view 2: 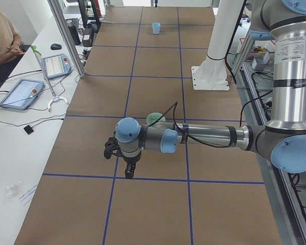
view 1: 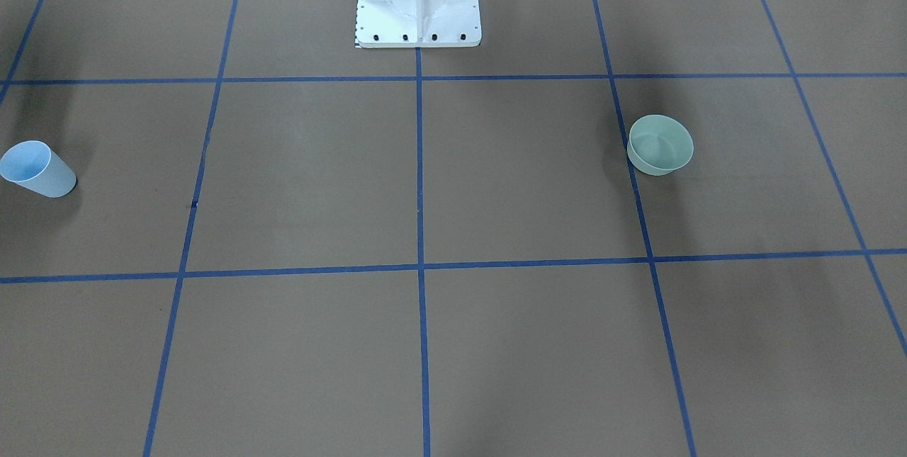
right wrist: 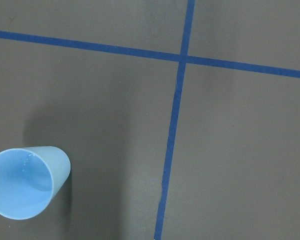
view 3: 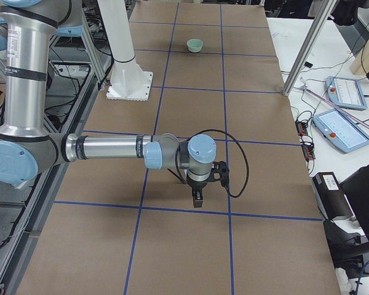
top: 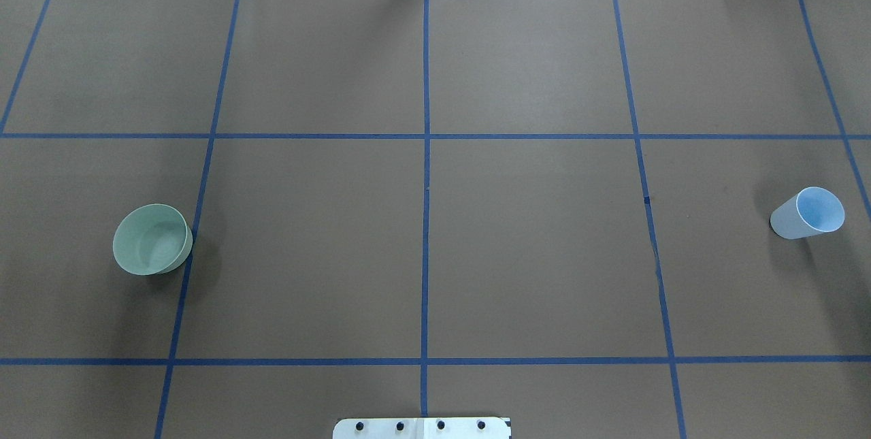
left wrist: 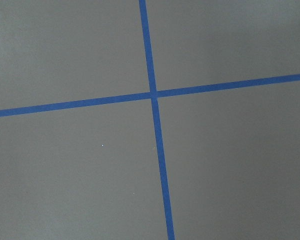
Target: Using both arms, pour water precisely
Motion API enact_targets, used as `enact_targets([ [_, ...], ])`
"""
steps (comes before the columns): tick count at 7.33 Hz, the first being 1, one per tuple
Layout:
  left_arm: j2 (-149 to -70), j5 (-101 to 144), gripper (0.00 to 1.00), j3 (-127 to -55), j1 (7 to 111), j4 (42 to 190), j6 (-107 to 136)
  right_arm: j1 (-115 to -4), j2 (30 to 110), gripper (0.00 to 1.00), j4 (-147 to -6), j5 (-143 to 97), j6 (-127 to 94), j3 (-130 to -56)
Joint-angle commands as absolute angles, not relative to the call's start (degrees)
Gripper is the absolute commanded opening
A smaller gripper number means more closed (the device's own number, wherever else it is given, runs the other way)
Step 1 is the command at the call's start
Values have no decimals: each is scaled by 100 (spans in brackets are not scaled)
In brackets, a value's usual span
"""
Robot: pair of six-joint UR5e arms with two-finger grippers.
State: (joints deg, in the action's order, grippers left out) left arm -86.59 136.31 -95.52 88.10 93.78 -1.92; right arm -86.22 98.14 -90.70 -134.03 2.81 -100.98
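Observation:
A light-blue cup (view 1: 37, 168) stands upright on the brown table on my right side; it also shows in the overhead view (top: 808, 213) and below the right wrist camera (right wrist: 27, 181). Water is hard to make out; only faint glints show inside the cup. A pale-green bowl (view 1: 660, 144) stands on my left side (top: 151, 239). My left gripper (view 2: 129, 172) hangs over the table in front of the bowl. My right gripper (view 3: 197, 200) hangs over the table near the cup's end. Both point down; I cannot tell whether they are open or shut.
The white pedestal base (view 1: 418, 0) is bolted at the table's middle near edge. Blue tape lines (top: 426, 187) form a grid on the table. A side bench with teach pendants (view 2: 20, 92), an aluminium post (view 2: 66, 35) and a seated person (view 2: 2, 35) lies beyond the table.

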Motion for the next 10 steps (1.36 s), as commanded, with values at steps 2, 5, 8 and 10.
enact_targets([
  [2,-8613,13632,100,-9686,8763,9369,-176,-8631,9835,100,-9079,-13403,281,-10116],
  [5,-8779,13632,100,-9756,8763,9517,-106,-8622,9354,100,-8904,-13360,237,-10090],
  [8,-9157,13649,100,-9528,8754,10668,-114,-8640,9141,100,-8754,-13025,281,-10081],
  [10,-9246,13658,100,-9597,8754,10705,25,-8631,9150,100,-8343,-13034,272,-10011],
])
